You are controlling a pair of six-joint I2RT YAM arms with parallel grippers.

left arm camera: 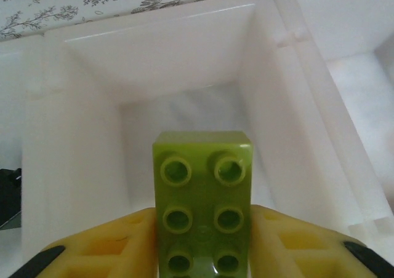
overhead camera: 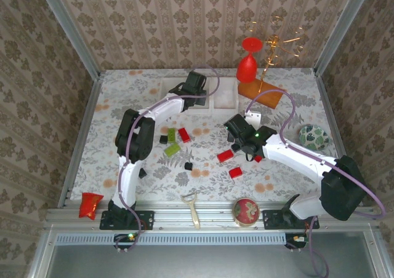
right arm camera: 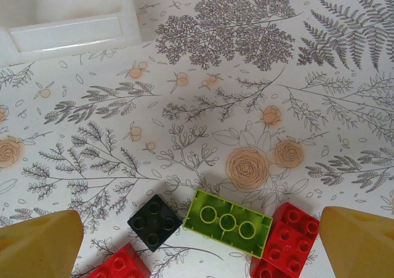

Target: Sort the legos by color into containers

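Observation:
My left gripper (overhead camera: 196,95) is over the middle of the three joined white containers (overhead camera: 225,94), shut on a lime green lego (left arm camera: 203,192) that its yellow fingers (left arm camera: 117,241) pinch from both sides. The bin's floor (left arm camera: 203,109) below the brick looks bare. My right gripper (right arm camera: 197,247) hangs open above the table, its fingertips (right arm camera: 37,241) wide apart. Between them lie a black cube (right arm camera: 154,221), an upturned lime brick (right arm camera: 228,221) and red bricks (right arm camera: 290,236). More loose legos lie mid-table: green (overhead camera: 172,149), red (overhead camera: 183,135), black (overhead camera: 188,165), red (overhead camera: 225,156).
A red goblet (overhead camera: 248,66) and a gold wire stand sit on the wooden board (overhead camera: 258,93) at the back right. A patterned plate (overhead camera: 313,135) lies at the right. The strawberry tin (overhead camera: 245,210), a peeler (overhead camera: 192,207) and a red packet (overhead camera: 90,204) lie along the front edge.

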